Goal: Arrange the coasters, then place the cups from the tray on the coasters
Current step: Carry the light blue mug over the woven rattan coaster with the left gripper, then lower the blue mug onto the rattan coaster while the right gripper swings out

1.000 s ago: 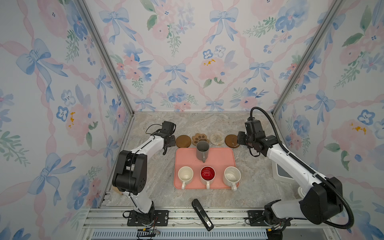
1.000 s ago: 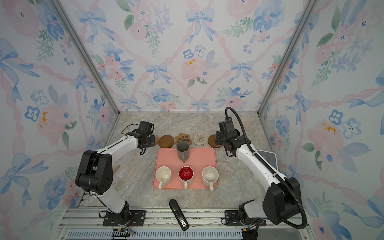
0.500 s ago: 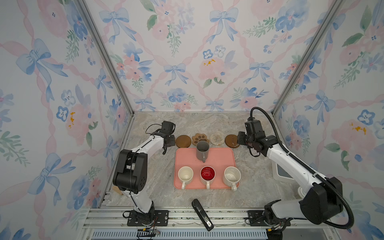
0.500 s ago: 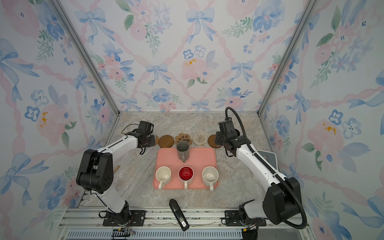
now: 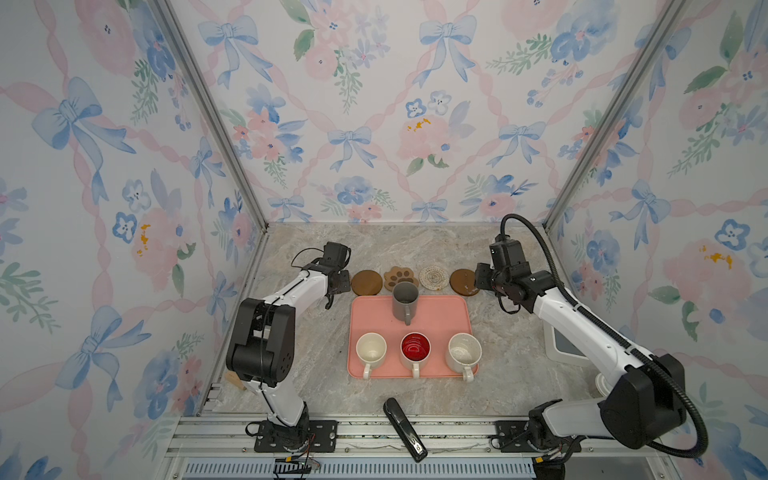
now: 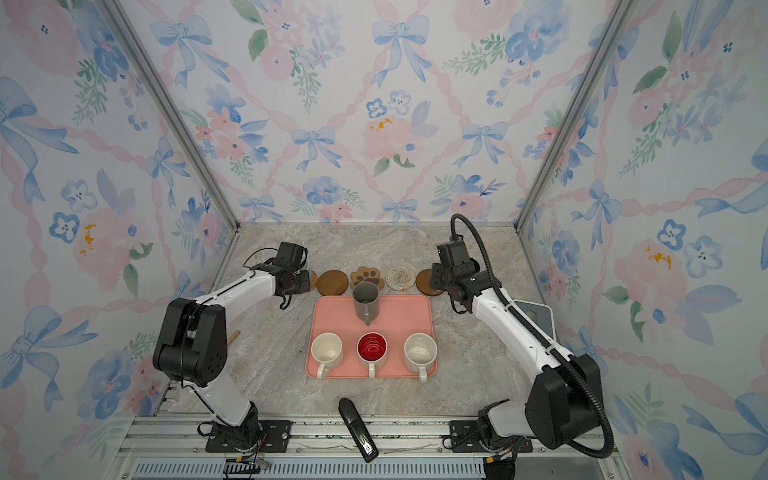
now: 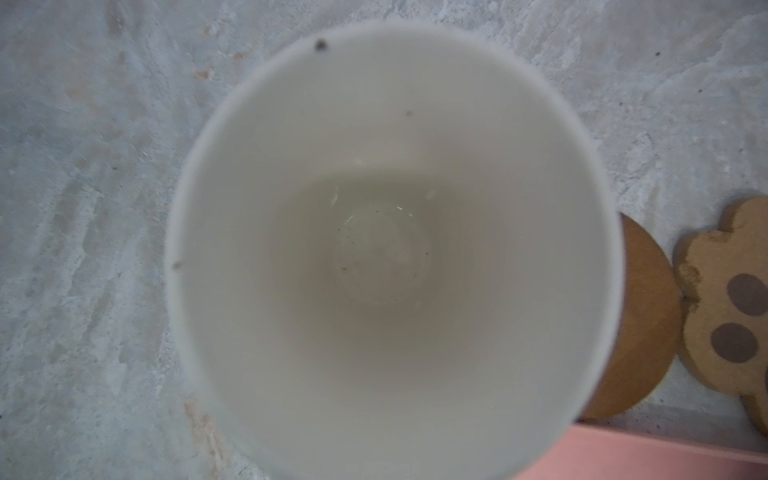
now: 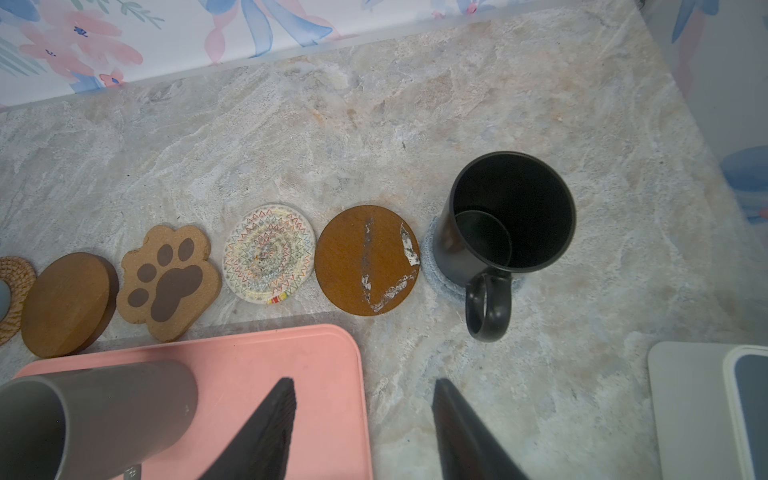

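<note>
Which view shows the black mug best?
The right wrist view: the black mug stands whole and upright on the pale blue coaster, handle visible. In both top views the right arm hides it. The left wrist view misses it.

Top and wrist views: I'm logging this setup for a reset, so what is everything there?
tray: 1, salmon-pink, table centre
mugs on tray: 4; grey mug at far edge; cream mug, red-inside mug, speckled mug along near edge
black mug: 1, on blue coaster, row's right end
blue mug: 1, white inside, on rattan coaster, row's left end
coasters between: 4, behind tray; brown coaster, paw coaster, crochet coaster, scuffed coaster
stapler: 1, black, near edge
box: 1, grey-white, right side
left gripper: closed on blue mug, holding it
right gripper: open, empty, near black mug
</note>
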Tool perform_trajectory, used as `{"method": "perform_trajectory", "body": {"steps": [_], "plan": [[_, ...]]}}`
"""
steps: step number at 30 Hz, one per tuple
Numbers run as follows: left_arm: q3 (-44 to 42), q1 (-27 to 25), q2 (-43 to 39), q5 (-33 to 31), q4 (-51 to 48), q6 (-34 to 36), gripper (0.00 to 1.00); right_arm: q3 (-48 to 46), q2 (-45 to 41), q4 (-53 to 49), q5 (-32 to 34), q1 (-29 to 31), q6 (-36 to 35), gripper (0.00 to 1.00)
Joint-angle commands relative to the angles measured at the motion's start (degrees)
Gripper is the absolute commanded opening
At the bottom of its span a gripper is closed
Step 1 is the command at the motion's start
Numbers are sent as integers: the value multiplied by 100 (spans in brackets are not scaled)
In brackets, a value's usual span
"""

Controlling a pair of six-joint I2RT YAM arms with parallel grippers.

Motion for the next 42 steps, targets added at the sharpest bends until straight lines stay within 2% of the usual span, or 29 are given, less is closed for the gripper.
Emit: {"method": "perform_trajectory", "body": {"steps": [1, 5, 9, 12, 18, 23, 32, 42], "plan": [[153, 45, 7, 12, 283, 64, 0, -50, -78, -155, 52, 62, 63, 56], [127, 53, -24, 19, 284, 84, 12, -62, -88, -150, 57, 61, 57, 56], [85, 51, -80, -32, 278, 92, 33, -59, -93, -155, 53, 63, 74, 56], [41, 53, -143, -54, 285, 101, 41, -59, -109, -158, 56, 77, 74, 56], [-27, 53, -310, -48, 280, 101, 44, -52, -135, -173, 64, 91, 85, 56], [-103, 53, -579, -52, 277, 94, 47, 112, -103, -498, 411, 198, 87, 57], [-448, 34, -1571, 81, 280, -12, 48, 336, -346, -1118, 622, 465, 46, 60], [-594, -134, -2477, 491, 275, -122, 48, 447, -724, -2104, 813, 1148, 209, 62]]}}
